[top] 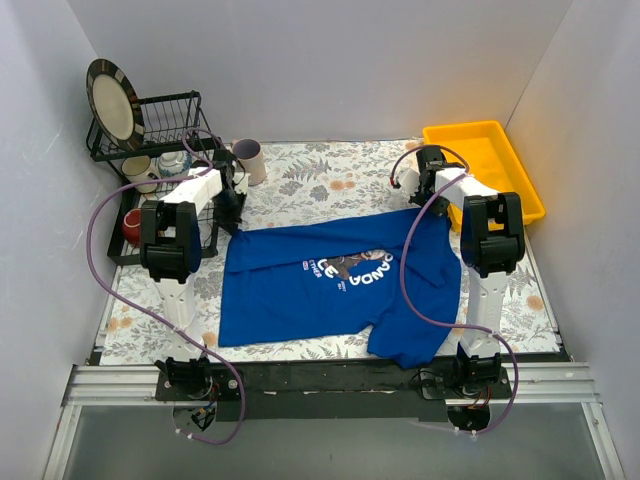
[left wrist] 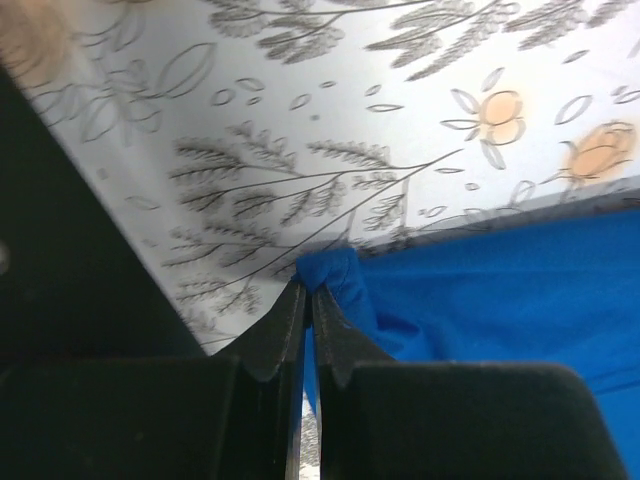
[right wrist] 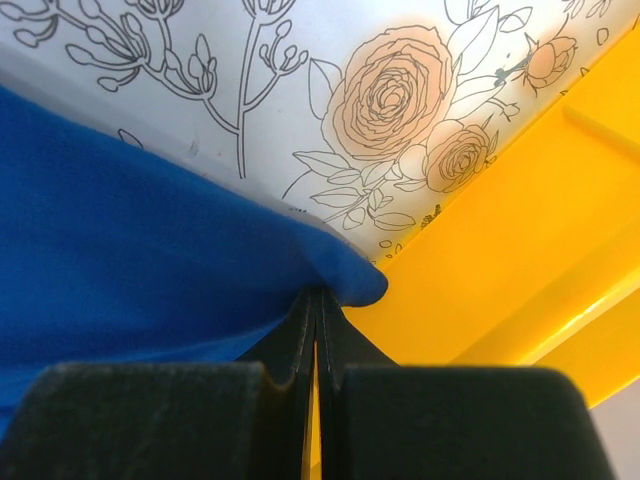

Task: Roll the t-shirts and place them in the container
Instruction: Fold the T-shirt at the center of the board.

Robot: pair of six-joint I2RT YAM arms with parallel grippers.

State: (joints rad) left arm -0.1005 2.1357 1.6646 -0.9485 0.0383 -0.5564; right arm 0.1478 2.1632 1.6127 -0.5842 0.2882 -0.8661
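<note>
Pinching t-shirt corners, left fingers and right fingers clenched | yellow tray seemingly touching right corner | rack near left

Plain white walls enclose the bench on three sides. A floral-print cloth covers its top. Black wire dish rack far left; yellow tray far right. Lighting even.

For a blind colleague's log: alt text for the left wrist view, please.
The left jaws are shut on a bunched corner of the blue t-shirt, which spreads to the right. Behind it lies a leaf-and-orange-flower tablecloth.
</note>
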